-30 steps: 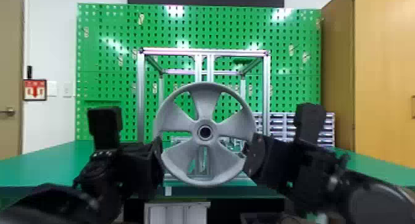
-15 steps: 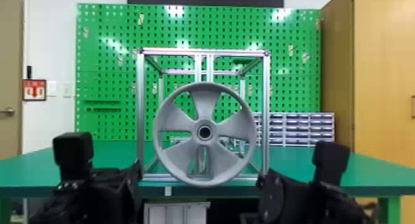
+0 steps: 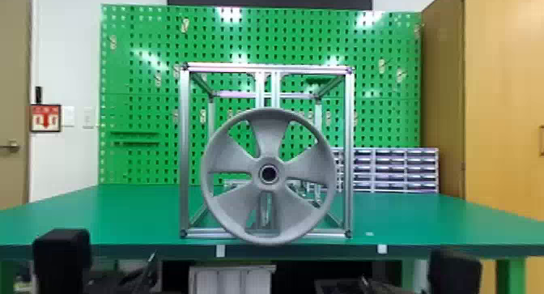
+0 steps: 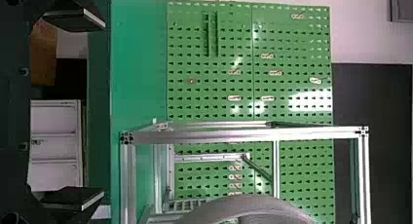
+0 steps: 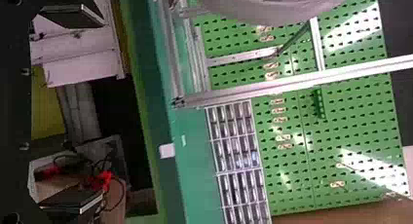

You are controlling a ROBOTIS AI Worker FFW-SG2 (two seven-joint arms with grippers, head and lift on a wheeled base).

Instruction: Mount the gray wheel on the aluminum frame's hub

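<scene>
Green tabletop (matching pegboard behind)

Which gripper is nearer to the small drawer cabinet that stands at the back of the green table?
Right. The right gripper is before the front edge of the table, on the side of the cabinet; the left gripper is also before it, but farther left.

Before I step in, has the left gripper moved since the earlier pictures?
Yes. Judged against the frame in the head view, the left gripper has moved left and down, away from the wheel.
</scene>
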